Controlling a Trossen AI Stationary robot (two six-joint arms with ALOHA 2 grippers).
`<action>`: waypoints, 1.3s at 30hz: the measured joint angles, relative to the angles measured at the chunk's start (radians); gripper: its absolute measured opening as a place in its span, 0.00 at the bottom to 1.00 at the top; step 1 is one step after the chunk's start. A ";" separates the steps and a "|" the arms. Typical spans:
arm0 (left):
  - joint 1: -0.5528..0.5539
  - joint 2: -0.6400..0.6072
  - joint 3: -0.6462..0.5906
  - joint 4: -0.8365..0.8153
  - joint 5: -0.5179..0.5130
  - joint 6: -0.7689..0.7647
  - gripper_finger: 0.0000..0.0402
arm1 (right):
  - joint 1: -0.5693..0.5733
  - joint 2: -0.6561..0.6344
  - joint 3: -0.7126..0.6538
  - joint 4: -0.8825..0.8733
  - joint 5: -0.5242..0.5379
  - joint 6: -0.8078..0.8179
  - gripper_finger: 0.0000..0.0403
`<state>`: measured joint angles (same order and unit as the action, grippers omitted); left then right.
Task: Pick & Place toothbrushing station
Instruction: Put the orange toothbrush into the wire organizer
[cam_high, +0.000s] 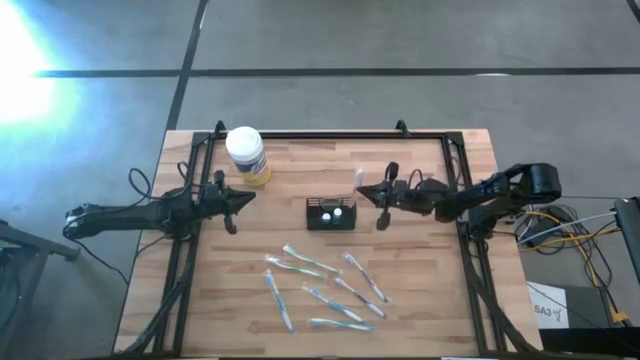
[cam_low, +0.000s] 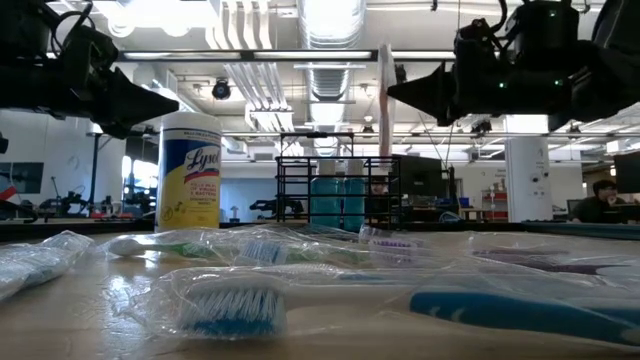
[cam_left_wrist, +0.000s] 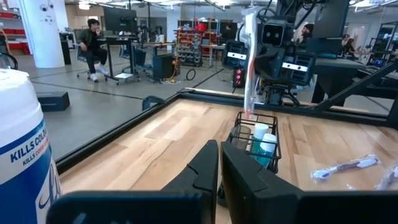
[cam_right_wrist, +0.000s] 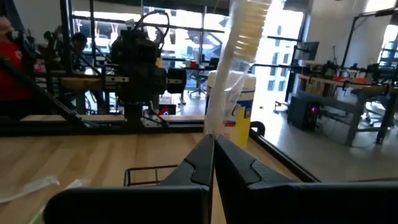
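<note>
The toothbrushing station (cam_high: 330, 213) is a small black wire box standing on its base at the table's middle, with two white-capped teal bottles inside; it also shows in the low view (cam_low: 338, 190). My right gripper (cam_high: 362, 190) is just right of the station and above it, shut on a plastic-wrapped toothbrush (cam_right_wrist: 239, 37) that stands upright. That toothbrush also shows in the left wrist view (cam_left_wrist: 250, 56) and the low view (cam_low: 384, 100). My left gripper (cam_high: 250, 198) hovers left of the station, shut and empty (cam_left_wrist: 219, 165). My right gripper pinches the wrapped toothbrush around its middle between its two fingertips. The fingers come level from the table's right side and lie across the brush. The brush stands upright above and below the fingers, clear of the table, its wrapper hanging loose around it.
A yellow jar with a white lid (cam_high: 247, 155) stands at the far left, close to my left gripper. Several wrapped toothbrushes (cam_high: 320, 285) lie scattered on the near half of the wooden table (cam_high: 420, 310). A black frame rail (cam_high: 320, 135) runs along the far edge.
</note>
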<state>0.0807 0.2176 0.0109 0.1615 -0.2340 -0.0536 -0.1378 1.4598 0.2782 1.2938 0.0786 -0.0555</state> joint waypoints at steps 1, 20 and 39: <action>0.000 0.000 0.000 -0.001 0.000 0.000 0.06 | 0.002 0.015 0.010 0.001 0.000 -0.002 0.02; 0.000 0.001 -0.002 -0.023 0.000 -0.006 0.06 | 0.006 0.384 0.030 0.274 0.001 0.046 0.02; 0.000 0.001 -0.004 -0.022 0.000 -0.006 0.06 | 0.009 0.400 0.041 0.213 0.003 0.066 0.04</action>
<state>0.0809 0.2188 0.0073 0.1399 -0.2337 -0.0597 -0.1287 1.8595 0.3187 1.5073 0.0814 0.0108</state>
